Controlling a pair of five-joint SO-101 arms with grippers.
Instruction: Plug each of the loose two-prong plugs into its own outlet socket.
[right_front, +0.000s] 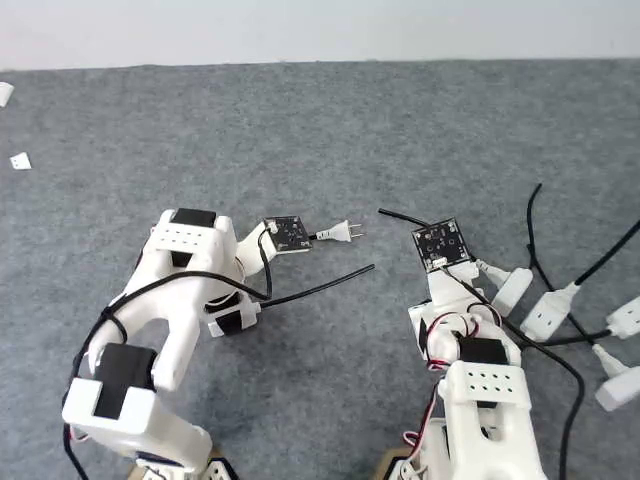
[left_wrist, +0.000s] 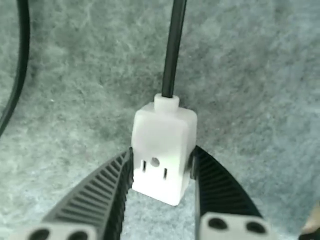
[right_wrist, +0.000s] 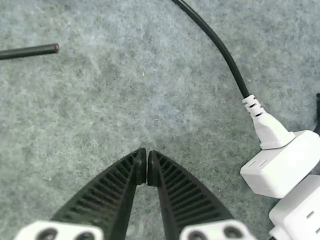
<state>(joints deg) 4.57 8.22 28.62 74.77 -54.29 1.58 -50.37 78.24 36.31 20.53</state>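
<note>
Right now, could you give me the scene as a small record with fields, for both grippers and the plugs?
Left gripper: jaws shut on white outlet socket, black cord attached
Right gripper: jaws shut, empty, over grey carpet
Loose plug: on carpet, two prongs bare, not plugged
Joined pair: white plug in socket block

Nothing to read here: the white socket block (left_wrist: 162, 150) shows only bare slots, the plug (right_wrist: 270, 131) is plain, and no numbers or signs anywhere.
</note>
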